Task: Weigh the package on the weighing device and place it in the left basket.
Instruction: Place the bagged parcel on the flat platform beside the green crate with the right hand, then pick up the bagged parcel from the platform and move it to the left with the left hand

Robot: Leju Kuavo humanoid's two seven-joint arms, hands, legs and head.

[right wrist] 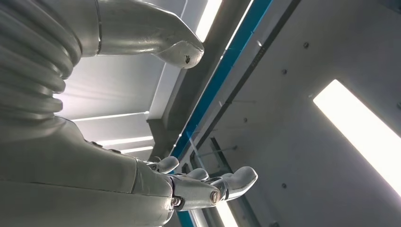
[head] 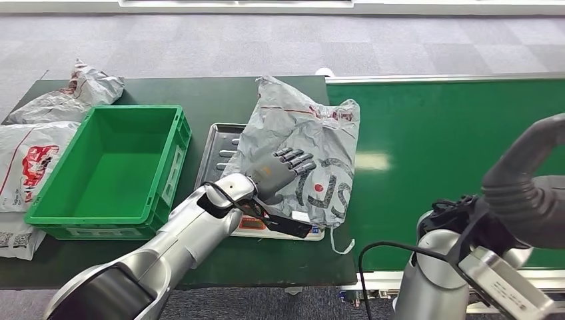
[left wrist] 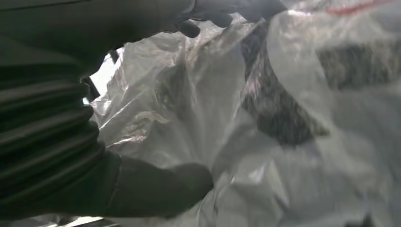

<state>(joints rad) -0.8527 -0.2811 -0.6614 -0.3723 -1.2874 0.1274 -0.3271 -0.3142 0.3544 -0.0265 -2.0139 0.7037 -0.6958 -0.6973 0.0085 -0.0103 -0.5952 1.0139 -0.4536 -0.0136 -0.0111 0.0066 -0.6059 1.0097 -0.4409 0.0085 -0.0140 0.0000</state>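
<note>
**A:** From above: the grey package [head: 303,143] lies draped over the weighing device [head: 230,143], which sits between the green basket [head: 63,207] and the green conveyor belt [head: 460,160]. Why there?

**B:** So the scale can read it, I'd judge. It overhangs the tray towards the belt, so part of its weight may rest off the pan. The basket stands just beside the scale, on the robot's left, ready to take it.

**A:** And the left hand [head: 280,170]?

**B:** Laid on top of the package, fingers [head: 296,160] stretched out and apart. From above it looks like a flat press, not a grasp.

**A:** The left wrist camera?

**B:** Crumpled plastic of the package [left wrist: 265,118] close up. The thumb [left wrist: 161,189] lies against the film on one side, dark fingertips [left wrist: 189,28] on the other, with a fold bulging between. Whether any film is pinched, I cannot tell.

**A:** The right wrist camera?

**B:** The right hand [right wrist: 189,184] is turned up towards ceiling lights, fingers loosely extended and apart, holding nothing.

**A:** Other parcels?

**B:** Several bagged parcels [head: 33,160] lie beyond the basket.
</note>
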